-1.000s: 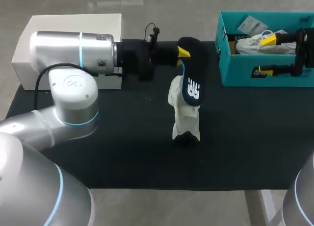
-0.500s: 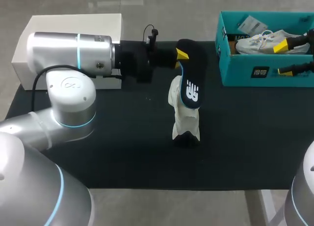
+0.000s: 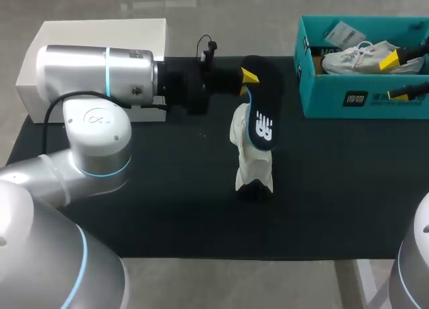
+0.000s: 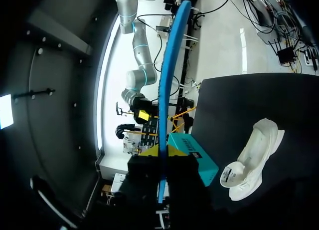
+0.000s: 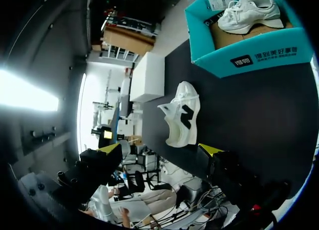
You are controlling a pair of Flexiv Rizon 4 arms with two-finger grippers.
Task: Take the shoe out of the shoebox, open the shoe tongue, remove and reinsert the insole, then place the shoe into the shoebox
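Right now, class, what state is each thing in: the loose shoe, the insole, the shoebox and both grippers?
Left gripper, shut on the insole.
Insole, out of the shoe, held above it.
Shoe, out of the box, on the table, free of both grippers.
Shoebox, open, with a second shoe inside.
Right gripper, open, holding nothing.

— Where's the shoe (image 3: 251,158)?
— White, on its sole, well apart from the open teal shoebox (image 3: 348,98), which holds a second white shoe (image 3: 355,55).
— The insole (image 3: 261,101)?
— Black, blue-edged, roughly level above the shoe, equally far from the shoebox.
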